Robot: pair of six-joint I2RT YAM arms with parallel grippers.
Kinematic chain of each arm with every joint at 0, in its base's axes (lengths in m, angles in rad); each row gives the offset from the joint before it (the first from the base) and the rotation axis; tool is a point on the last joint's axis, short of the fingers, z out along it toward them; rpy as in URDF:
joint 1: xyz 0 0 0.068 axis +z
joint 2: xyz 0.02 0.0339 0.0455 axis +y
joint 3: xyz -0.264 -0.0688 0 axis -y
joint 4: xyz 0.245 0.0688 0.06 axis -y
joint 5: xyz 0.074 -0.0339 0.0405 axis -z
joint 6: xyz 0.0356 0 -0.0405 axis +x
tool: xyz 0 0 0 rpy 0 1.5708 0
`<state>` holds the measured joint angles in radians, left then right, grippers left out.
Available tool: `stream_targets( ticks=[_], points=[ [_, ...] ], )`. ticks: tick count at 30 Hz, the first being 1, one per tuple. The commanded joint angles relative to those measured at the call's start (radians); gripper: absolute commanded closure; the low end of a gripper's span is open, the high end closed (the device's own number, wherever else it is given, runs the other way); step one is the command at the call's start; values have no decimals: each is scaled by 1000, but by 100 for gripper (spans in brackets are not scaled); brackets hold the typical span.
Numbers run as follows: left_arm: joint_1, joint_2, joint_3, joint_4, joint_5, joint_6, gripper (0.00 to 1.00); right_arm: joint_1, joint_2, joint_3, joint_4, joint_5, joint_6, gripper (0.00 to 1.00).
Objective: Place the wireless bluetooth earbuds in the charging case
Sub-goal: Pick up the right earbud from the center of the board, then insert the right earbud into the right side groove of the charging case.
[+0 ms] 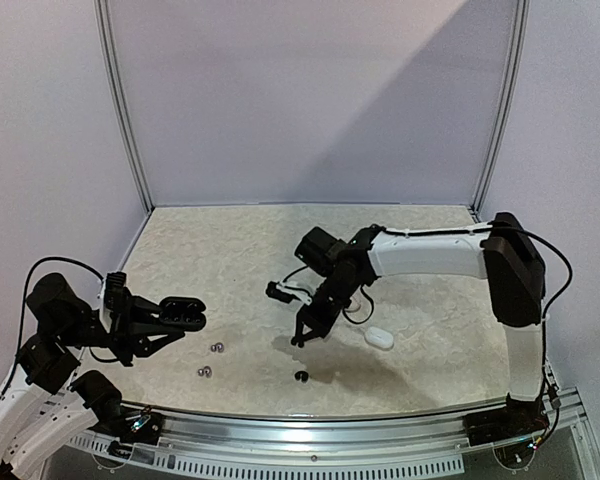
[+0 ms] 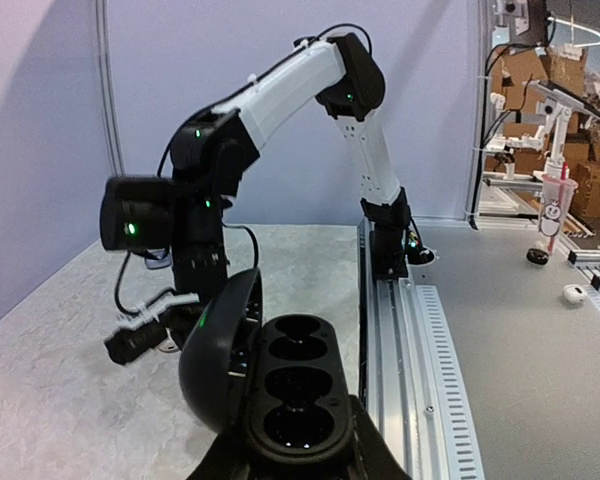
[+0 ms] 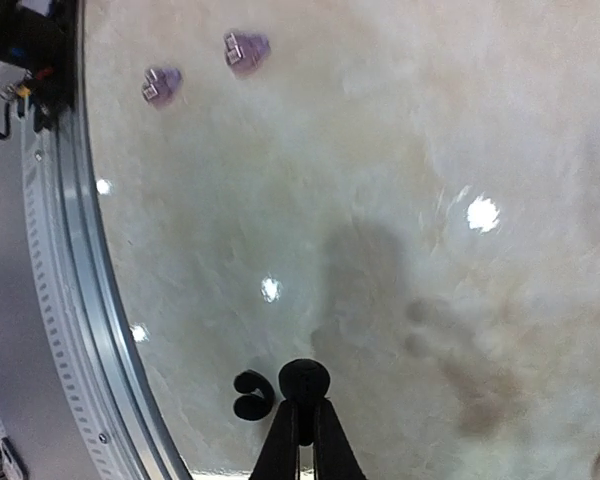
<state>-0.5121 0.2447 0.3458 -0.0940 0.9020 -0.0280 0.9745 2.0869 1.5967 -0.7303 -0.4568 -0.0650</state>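
Now the right gripper (image 3: 301,422) clenched a black earbud (image 3: 304,379), lower centre; next it likely needed seating in the left-held charging case (image 2: 292,392).

No readable text, labels or numbers in any of the three views

The black charging case (image 2: 298,385) shows plain surfaces with no lettering; a distant cup (image 2: 551,205) carries a printed cartoon face but no words; any marks on the cardboard boxes (image 2: 520,70) far behind it are too small to make out
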Motion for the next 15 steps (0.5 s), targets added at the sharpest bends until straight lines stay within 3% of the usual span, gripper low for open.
stream_targets(
  ticks=[1,7,15],
  points=[
    [8,-14,-5,-32,67,59,100,41,-159,162,-48,118,-13,100],
    [7,-21,-7,-54,117,96,100,157,-192,399,-138,228,-78,100],
    [6,-24,-2,-99,144,146,100,293,-146,640,-145,231,-135,100]
  ],
)
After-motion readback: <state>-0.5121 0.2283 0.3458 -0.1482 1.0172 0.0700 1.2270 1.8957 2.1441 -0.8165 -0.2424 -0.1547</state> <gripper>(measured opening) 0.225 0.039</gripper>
